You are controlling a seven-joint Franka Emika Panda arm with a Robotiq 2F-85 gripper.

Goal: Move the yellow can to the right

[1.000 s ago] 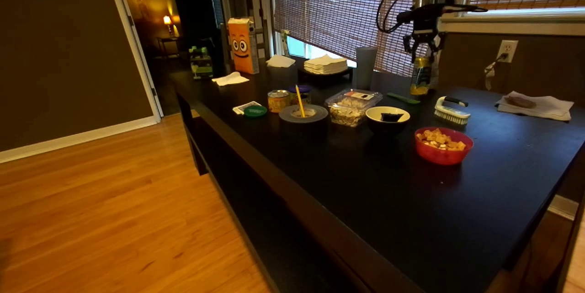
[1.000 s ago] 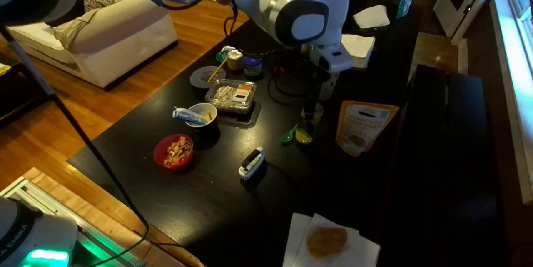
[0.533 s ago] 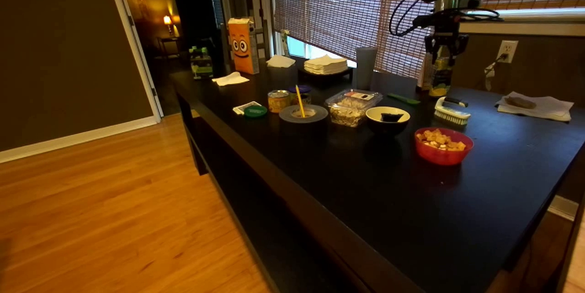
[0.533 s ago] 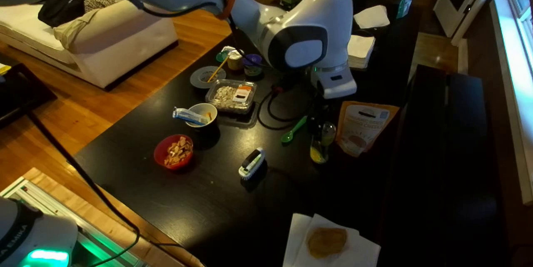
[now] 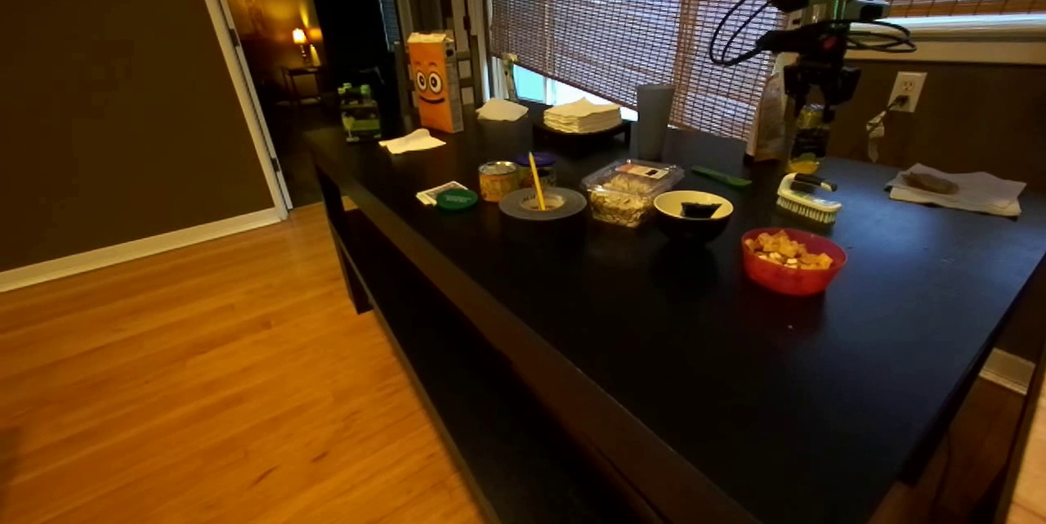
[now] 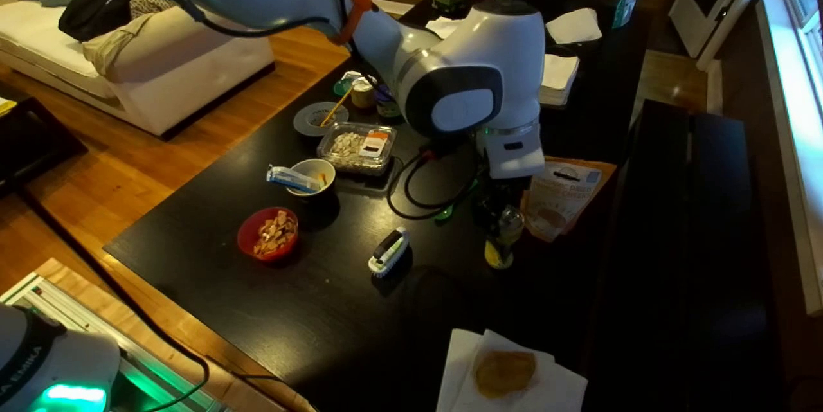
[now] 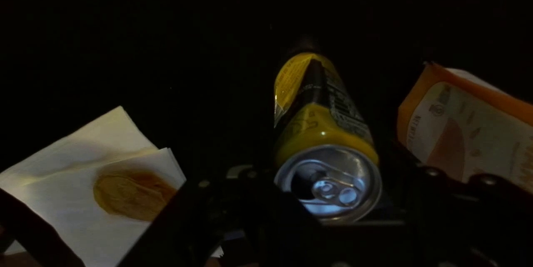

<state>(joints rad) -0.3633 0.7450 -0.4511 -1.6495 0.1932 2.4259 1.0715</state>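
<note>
The gripper has its jaws closed around the upper end of the yellow can, a finger on each side; whether the can's base touches the tabletop, I cannot tell. The orange-edged pouch is just beside them and leaves little room there. The scrub brush is near too, with a strip of dark surface between, and a longer stretch runs from the can to the white napkins, on which a brown piece lies. The long edge past the pouch fades into shadow, so how near it is I cannot judge; the opposite edge, toward which the red bowl stands, is sharp. Only the wrist view shows the pull tab and dark opening in the can's metal top, with the napkins to the left and the pouch to the right. The green spoon, the face printed on the orange carton and the wall outlet are plain in an exterior view; the packet across the pale bowl and the sofa show in an exterior view
</note>
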